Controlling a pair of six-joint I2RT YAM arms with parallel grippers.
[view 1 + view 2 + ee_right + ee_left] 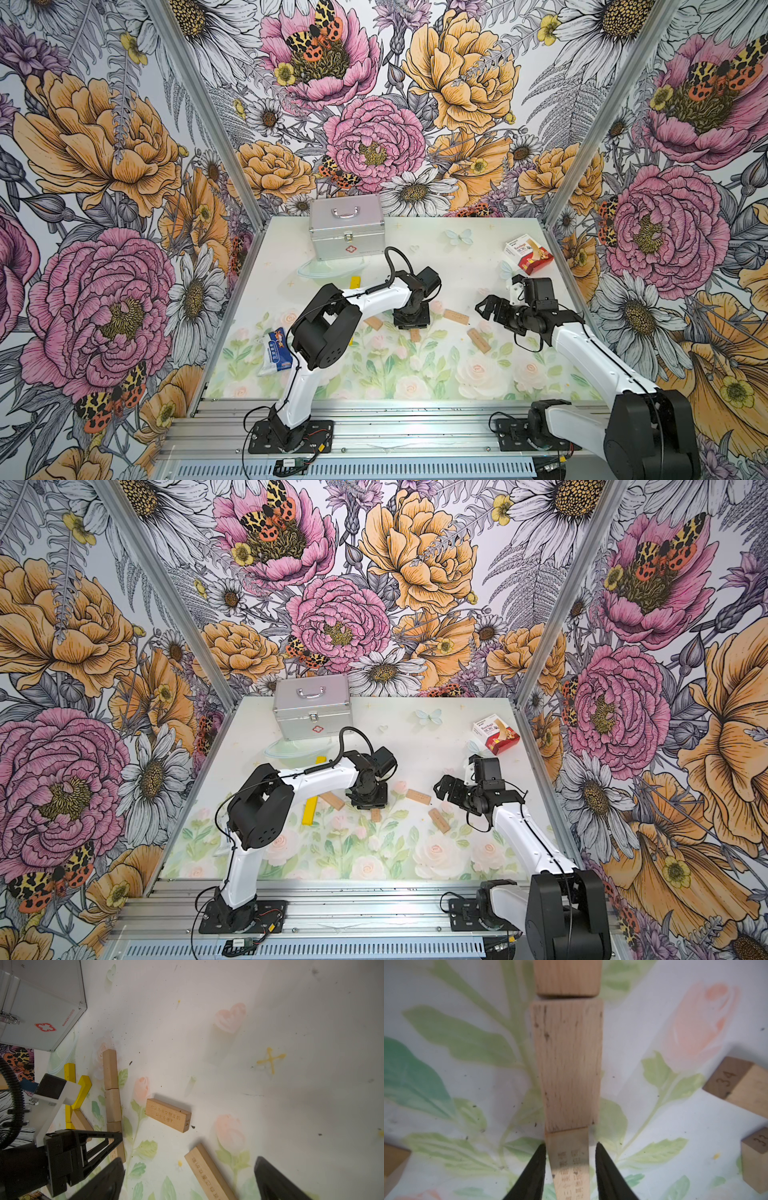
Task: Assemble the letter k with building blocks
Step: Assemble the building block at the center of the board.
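The left pincer point(570, 1145), jaws slightly apart around a pale block point(568, 1169) butted end-to-end against the wooden K stem point(568, 1059) ahead of it, looks done placing, while the right pincer point(188, 1169) gapes empty over a loose block point(207, 1176).

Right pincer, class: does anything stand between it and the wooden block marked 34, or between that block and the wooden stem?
Nothing visible does. The right pincer hangs open near block 34, no object between them. Only bare mat lies between the block and the wooden stem; the left pincer straddles the stem's end block.
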